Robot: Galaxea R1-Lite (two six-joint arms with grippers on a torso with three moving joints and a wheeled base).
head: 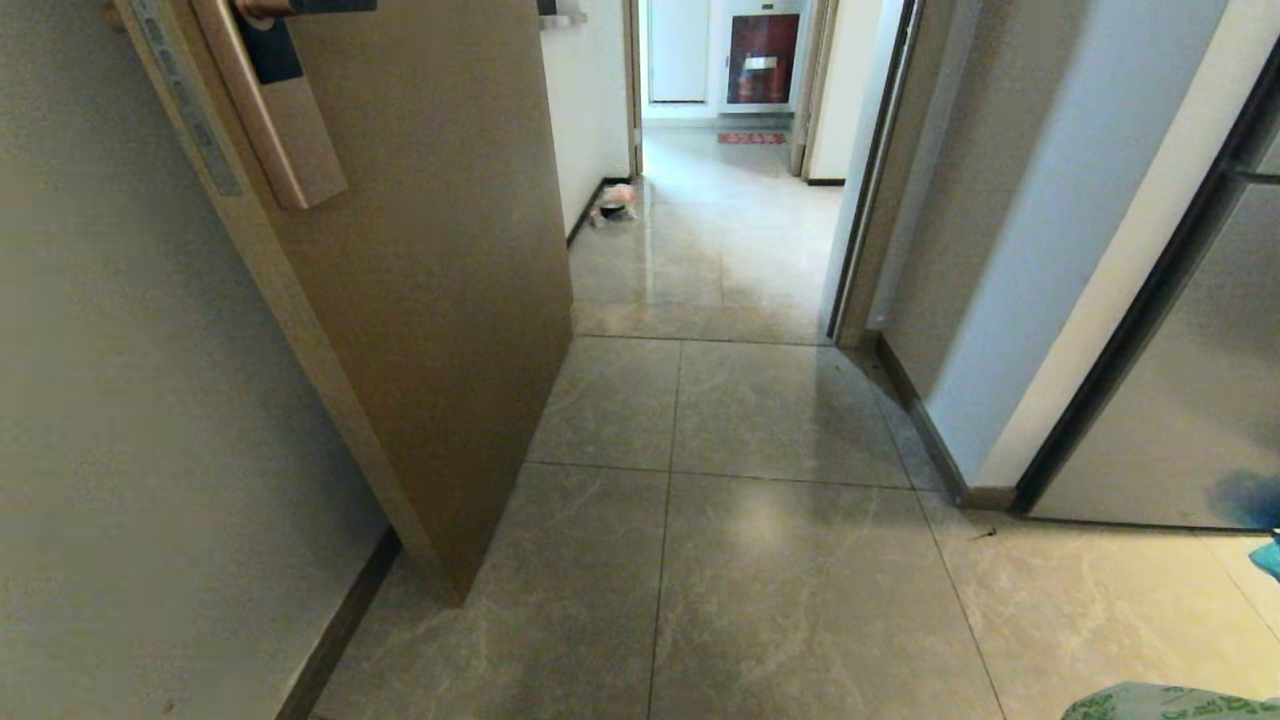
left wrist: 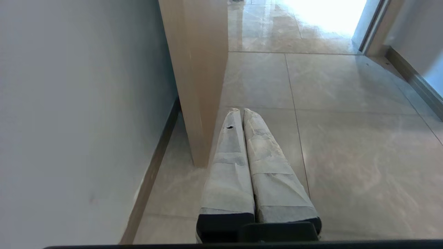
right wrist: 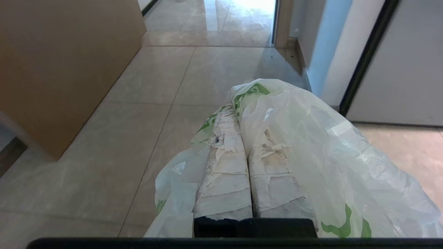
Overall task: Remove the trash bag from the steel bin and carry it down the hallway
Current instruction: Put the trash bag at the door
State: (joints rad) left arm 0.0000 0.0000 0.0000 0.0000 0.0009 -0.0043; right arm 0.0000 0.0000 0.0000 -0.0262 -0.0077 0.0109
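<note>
the right gripper (right wrist: 240, 116) is clamped on the trash bag (right wrist: 311, 155), which drapes over its fingers; the left gripper (left wrist: 241, 110) is closed, empty.

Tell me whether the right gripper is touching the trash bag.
Touching: the right wrist view shows the right gripper shut, the trash bag draped over its fingers.

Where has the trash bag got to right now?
The trash bag is draped over the right gripper, whose fingers are shut on it, above the hallway floor. In the head view only its edge shows, at the bottom right corner.
</note>
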